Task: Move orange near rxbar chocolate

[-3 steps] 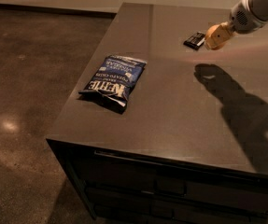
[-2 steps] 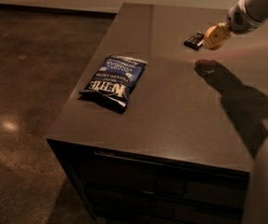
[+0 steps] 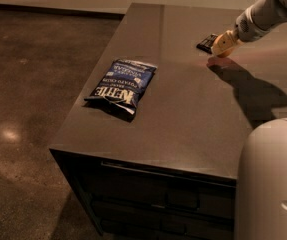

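1. Since the orange is meant to end up near the rxbar, the orange (image 3: 222,45) is found toward the far right corner of the bench (image 3: 183,124). It is just beside the rxbar (image 3: 207,43), which lies flat on its left.
2. The claw (image 3: 231,35) is seen right at the orange, at the tip of an arm reaching in over the right edge. It is clamped on the fruit.
3. The orange is held just above the bench. Its shadow lies close under it, so it is judged to be very low.
4. The chip bag (image 3: 122,81) lies near the left edge, well apart from both, and no obstacle is posed by it.
5. The task is judged nearly done. Only a gentle lowering, release and withdrawal are thought to remain, so that the round fruit is not set rolling and the rxbar is not nudged.
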### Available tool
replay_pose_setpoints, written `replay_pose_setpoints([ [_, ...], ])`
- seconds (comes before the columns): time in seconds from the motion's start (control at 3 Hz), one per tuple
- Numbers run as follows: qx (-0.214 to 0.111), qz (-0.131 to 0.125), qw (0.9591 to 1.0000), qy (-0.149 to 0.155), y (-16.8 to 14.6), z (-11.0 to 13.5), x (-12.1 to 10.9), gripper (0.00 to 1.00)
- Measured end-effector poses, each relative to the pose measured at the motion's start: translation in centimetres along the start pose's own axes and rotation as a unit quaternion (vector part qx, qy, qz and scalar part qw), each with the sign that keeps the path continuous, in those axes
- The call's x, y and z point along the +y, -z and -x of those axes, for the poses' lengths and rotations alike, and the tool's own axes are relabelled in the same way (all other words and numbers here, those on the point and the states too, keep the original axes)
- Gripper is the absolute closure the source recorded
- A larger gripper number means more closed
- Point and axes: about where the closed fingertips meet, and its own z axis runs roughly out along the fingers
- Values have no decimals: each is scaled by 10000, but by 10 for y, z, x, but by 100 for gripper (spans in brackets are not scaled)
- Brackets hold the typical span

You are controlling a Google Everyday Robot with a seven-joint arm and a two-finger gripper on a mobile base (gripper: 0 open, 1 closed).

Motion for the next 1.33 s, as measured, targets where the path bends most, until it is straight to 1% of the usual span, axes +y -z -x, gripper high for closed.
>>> replay_pose_setpoints([
  [0.33,16,-46,10000,-11,-13,5,-3,82],
  [1.0,254,-113,9996,33,-30,4,-3,35],
  [1.33,272,-92,9996,35,-34,4,-2,12],
])
